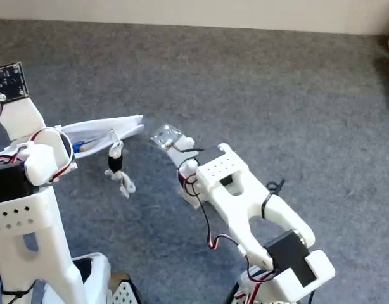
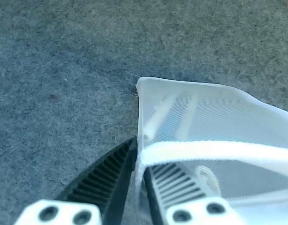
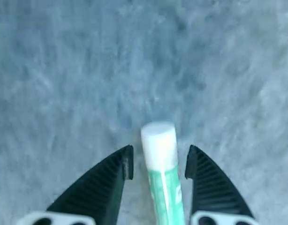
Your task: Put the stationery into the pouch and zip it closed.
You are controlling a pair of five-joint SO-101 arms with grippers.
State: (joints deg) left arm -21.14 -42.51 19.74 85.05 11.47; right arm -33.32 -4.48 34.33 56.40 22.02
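Right wrist view: the glue stick (image 3: 165, 187) lies white cap outward along the middle of the right gripper (image 3: 159, 154), whose jaws are partly drawn in about it. Slivers of grey show beside the cap, so the stick is not held yet. It would be best to keep the stick in line with the jaws, lead with the cap, and let go only once the cap is well inside the opening. In the left wrist view the left gripper (image 2: 140, 157) is pressed together on the pouch (image 2: 205, 117), pinching its white rim near a corner. From the high view, the pouch's free end points toward the right gripper, near but apart. The zip pull (image 1: 116, 163) dangles below the rim between the two, so the approach should pass above it to avoid snagging. Beyond them the grey carpeted surface (image 1: 277, 82) stretches to the pale strip at the far edge, and that side gives the right arm room to swing.
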